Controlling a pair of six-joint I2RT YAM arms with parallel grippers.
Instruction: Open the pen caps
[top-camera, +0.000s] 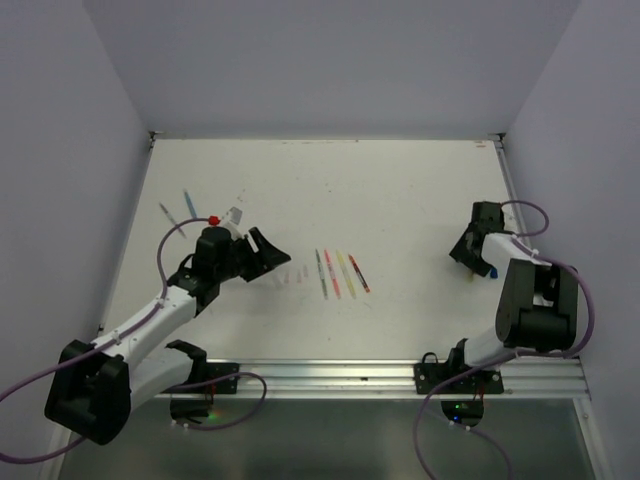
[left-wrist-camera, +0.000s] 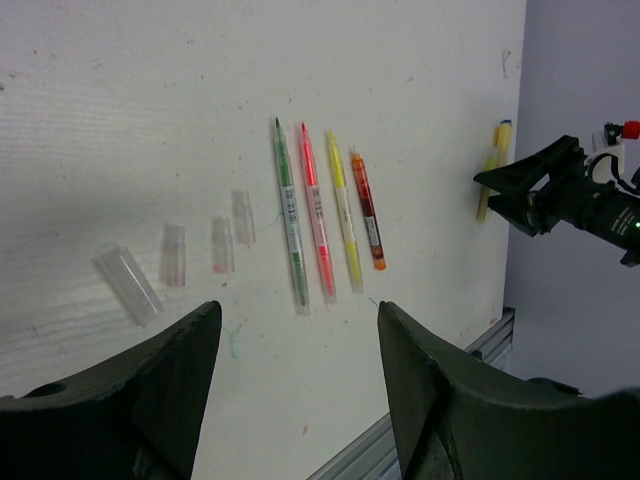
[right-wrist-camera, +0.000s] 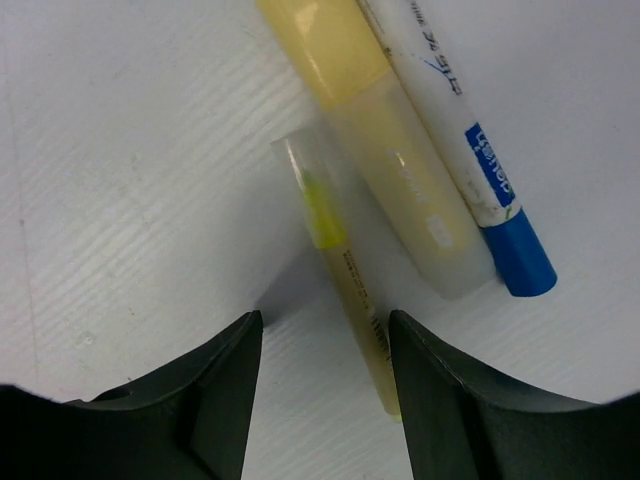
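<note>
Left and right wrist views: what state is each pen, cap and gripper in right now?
Row of four pens: lying flat, upper tips bare.
Four clear caps: off, lying beside the row.
Thin yellow pen: clear cap on.
Thick yellow highlighter: capped.
White marker: blue cap on.
Left gripper: open, empty.
Right gripper: open, over the thin yellow pen.

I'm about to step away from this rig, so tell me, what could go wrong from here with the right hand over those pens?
The thin yellow pen seems to touch the fat yellow highlighter, so the right hand closing there might catch both or roll them. Its clear cap sits beyond the open jaws, so they may pinch barrel, not cap.
</note>
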